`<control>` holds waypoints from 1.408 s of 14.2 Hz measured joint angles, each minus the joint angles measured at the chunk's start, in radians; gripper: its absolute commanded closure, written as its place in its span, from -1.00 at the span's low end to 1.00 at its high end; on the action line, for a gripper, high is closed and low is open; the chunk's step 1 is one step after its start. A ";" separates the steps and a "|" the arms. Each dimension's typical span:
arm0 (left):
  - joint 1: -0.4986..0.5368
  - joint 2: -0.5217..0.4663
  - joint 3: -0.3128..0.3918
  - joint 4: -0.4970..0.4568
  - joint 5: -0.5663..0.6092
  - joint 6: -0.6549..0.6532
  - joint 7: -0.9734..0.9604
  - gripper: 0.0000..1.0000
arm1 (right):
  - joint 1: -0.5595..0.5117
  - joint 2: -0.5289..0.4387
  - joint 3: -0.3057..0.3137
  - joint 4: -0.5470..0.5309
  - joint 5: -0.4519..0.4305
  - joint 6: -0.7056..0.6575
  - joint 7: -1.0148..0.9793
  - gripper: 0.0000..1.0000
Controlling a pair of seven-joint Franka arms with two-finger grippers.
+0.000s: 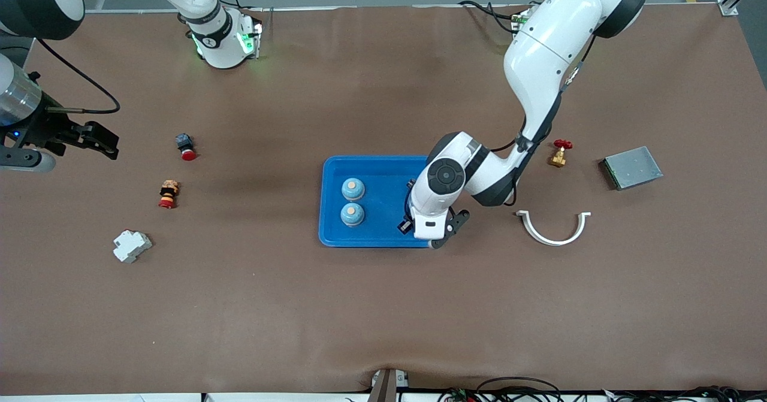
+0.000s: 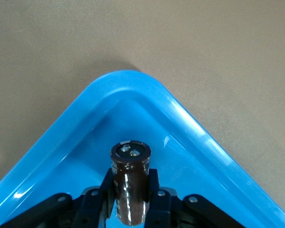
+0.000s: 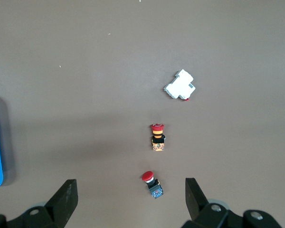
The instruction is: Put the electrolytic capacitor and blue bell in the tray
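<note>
The bright-blue tray (image 1: 383,168) lies mid-table. Two blue bells (image 1: 353,189) (image 1: 352,214) stand in it, side by side toward the right arm's end. My left gripper (image 1: 426,234) is low over the tray's corner nearest the front camera at the left arm's end. In the left wrist view the left gripper (image 2: 129,190) is opening around a dark brown electrolytic capacitor (image 2: 130,156), inside the tray's rim (image 2: 180,118). My right gripper (image 1: 99,141) waits open and empty at the right arm's end; it shows in the right wrist view (image 3: 129,190).
Toward the right arm's end lie a red push button (image 1: 186,146), a red-and-orange button (image 1: 169,193) and a white breaker (image 1: 131,245). Toward the left arm's end lie a brass valve (image 1: 559,153), a flat grey metal box (image 1: 632,167) and a white half ring (image 1: 554,228).
</note>
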 measured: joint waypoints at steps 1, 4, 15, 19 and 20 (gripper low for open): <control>0.000 0.000 0.000 0.001 0.000 0.000 0.000 -1.00 | -0.004 0.000 0.000 0.000 0.000 0.000 -0.001 -1.00; 0.001 -0.001 0.001 0.011 0.000 0.004 0.000 -1.00 | -0.023 -0.002 0.000 0.000 0.006 0.000 -0.039 -1.00; 0.091 -0.194 0.021 0.038 0.041 -0.349 0.250 -1.00 | -0.039 -0.045 -0.104 -0.022 0.040 -0.005 -0.164 -1.00; 0.212 -0.320 0.020 0.032 0.007 -0.557 0.556 -1.00 | -0.001 -0.049 -0.144 -0.022 0.040 -0.005 -0.169 -1.00; 0.249 -0.353 0.020 0.019 0.004 -0.577 0.627 -1.00 | 0.006 -0.051 -0.151 -0.022 0.040 -0.005 -0.169 -1.00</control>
